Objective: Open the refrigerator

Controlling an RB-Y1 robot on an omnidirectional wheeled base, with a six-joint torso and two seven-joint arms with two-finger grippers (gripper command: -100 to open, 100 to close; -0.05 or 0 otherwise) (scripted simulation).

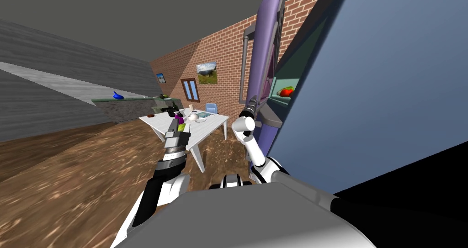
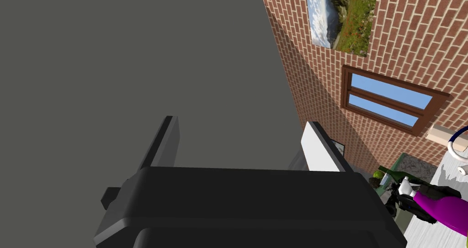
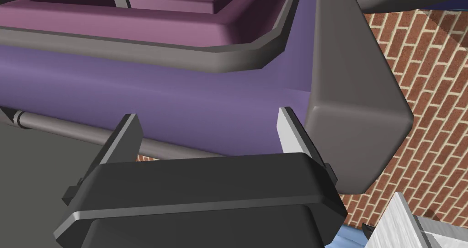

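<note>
The refrigerator (image 1: 388, 99) stands close on my right with a blue-grey side. Its purple door (image 1: 265, 53) is swung out and I see it edge-on, with a grey bar handle (image 1: 245, 67) on its far side. Inside, a shelf holds red and green produce (image 1: 285, 92). My right gripper (image 1: 252, 104) is raised at the door's lower edge. In the right wrist view this right gripper (image 3: 208, 126) is open, the purple door (image 3: 183, 99) just beyond its fingertips, the handle bar (image 3: 68, 129) past one finger and a grey door shelf (image 3: 352, 99) beside the other. Nothing lies between the fingers.
My left gripper (image 1: 176, 122) is held out low toward a white table (image 1: 208, 124); in its wrist view the left gripper (image 2: 242, 142) is open and empty. Bottles stand on the table, and a blue chair (image 1: 210, 107) sits behind it. A brick wall runs behind, and brown floor spreads to my left.
</note>
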